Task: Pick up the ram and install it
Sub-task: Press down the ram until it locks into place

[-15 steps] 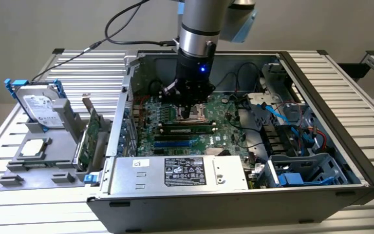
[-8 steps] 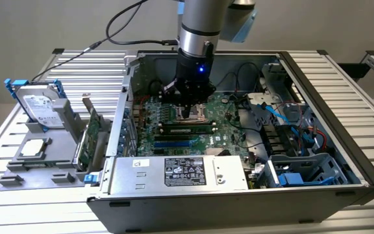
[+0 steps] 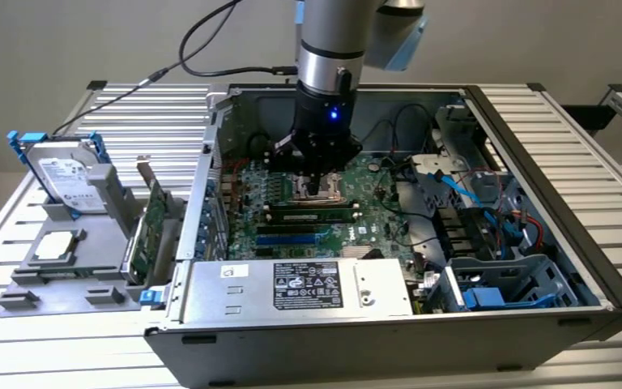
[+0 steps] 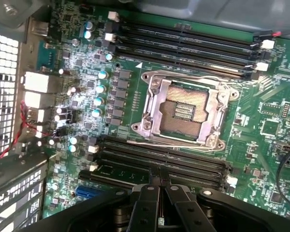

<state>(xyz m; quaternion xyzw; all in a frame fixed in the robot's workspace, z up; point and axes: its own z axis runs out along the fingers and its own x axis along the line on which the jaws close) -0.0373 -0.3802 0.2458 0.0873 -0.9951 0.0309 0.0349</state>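
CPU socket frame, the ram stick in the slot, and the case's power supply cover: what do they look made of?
CPU socket frame: bright bare metal, probably steel; it glints silver.
The ram: dark green circuit board, likely fibreglass laminate, with matte black chips.
Power supply cover: dull grey sheet metal, folded edges, paper labels stuck on.
The gripper fingers look like matte black metal or plastic; can't tell which.

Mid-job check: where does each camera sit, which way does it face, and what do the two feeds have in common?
Exterior view: off the arm, raised, looking down into the open computer case; the arm reaches down with the gripper over the motherboard.
Wrist view: on the wrist, looking down the closed gripper at the motherboard close up.
Shared: the CPU socket, the memory slots beside it, and a ram stick seated in one.
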